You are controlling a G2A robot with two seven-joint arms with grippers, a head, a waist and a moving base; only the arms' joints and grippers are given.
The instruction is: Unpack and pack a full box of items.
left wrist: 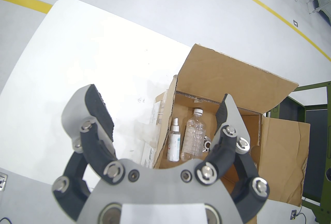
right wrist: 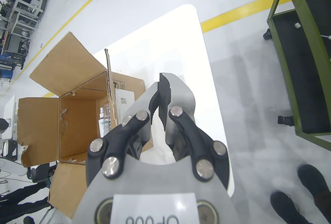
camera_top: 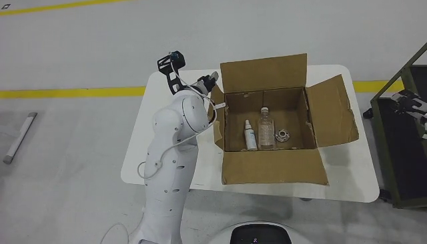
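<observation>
An open cardboard box (camera_top: 267, 167) stands on the white table (camera_top: 347, 184) with its flaps spread. Inside lie a white spray bottle (camera_top: 250, 136), a clear plastic bottle (camera_top: 266, 129) and a small metal ring-shaped part (camera_top: 283, 136). My left gripper (left wrist: 160, 92) hangs open and empty above the box's left flap, also seen from above as the left gripper (camera_top: 212, 79). Past its fingers (left wrist: 99, 108) lie the spray bottle (left wrist: 173, 141), clear bottle (left wrist: 193, 137) and metal part (left wrist: 207, 143). My right gripper (right wrist: 159, 88) is shut on nothing, raised beyond the box's (right wrist: 77, 106) right side.
A green wheeled cart (camera_top: 400, 144) stands just off the table's right end, also seen as the cart (right wrist: 297, 54). Bare tabletop (left wrist: 90, 54) lies left of the box. Yellow floor lines run behind the table.
</observation>
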